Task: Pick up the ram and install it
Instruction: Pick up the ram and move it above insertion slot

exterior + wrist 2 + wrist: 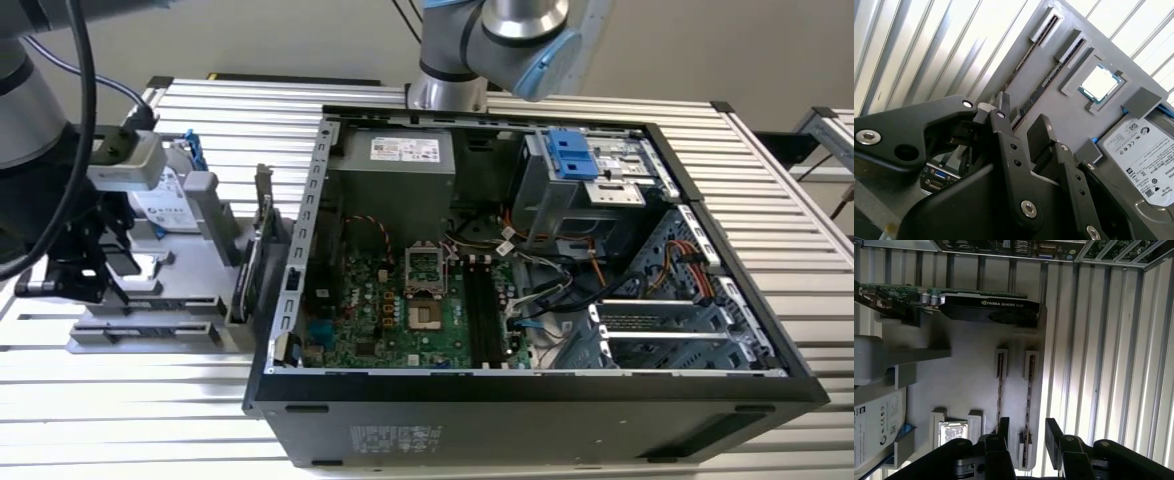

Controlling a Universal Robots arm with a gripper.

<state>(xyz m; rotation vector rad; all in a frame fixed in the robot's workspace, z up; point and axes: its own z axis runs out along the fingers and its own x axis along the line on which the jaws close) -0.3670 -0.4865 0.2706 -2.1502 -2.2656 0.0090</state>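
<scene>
Over at the exterior view's left, the gripper [1027,424] hangs above the grey holder tray [964,385], fingers apart either side of the ram [1029,385], which stands edge-up in its slot, not yet gripped. A second stick [1000,375] sits just beside it, so room is tight. Rightward, the open computer case [534,390] waits; nothing looks installed.

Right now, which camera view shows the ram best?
The first wrist view: the ram stands on edge in the grey holder, mostly visible, between the fingers of the open pincer. The second wrist view shows it slanted, its near end behind the pincer. In the exterior view it is small and partly behind the gripper.
</scene>
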